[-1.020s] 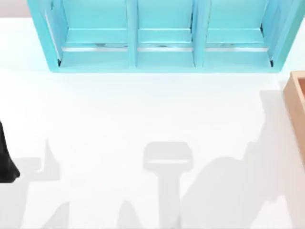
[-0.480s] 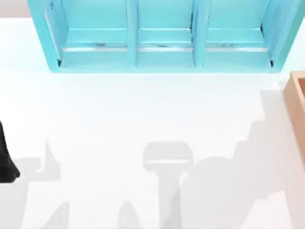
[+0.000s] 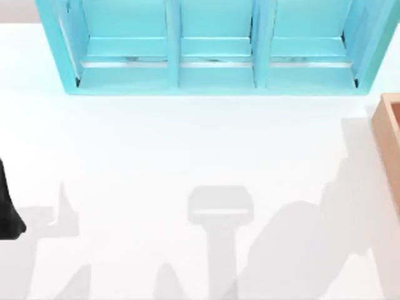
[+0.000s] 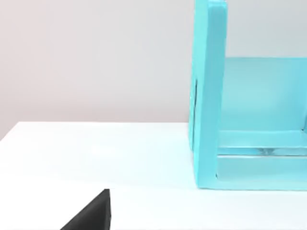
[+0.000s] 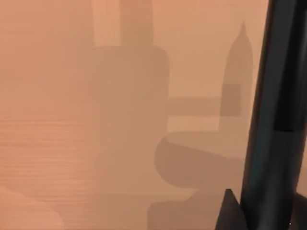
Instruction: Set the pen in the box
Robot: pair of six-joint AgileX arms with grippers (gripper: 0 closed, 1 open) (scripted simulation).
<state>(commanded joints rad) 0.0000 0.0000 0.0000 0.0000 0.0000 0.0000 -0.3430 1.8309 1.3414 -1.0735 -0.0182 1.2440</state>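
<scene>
Right wrist view: pen just beside a dark gripper part, over the box floor; finger state cannot be told.

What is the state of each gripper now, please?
Left gripper: parked at the table's left edge; state cannot be told.
Right gripper: over the box, with the pen close to its camera; grip cannot be told.

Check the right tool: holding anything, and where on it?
Likely the pen, seen close up in the right wrist view over the box floor. The contact point is out of sight, so the place of hold cannot be told.
</scene>
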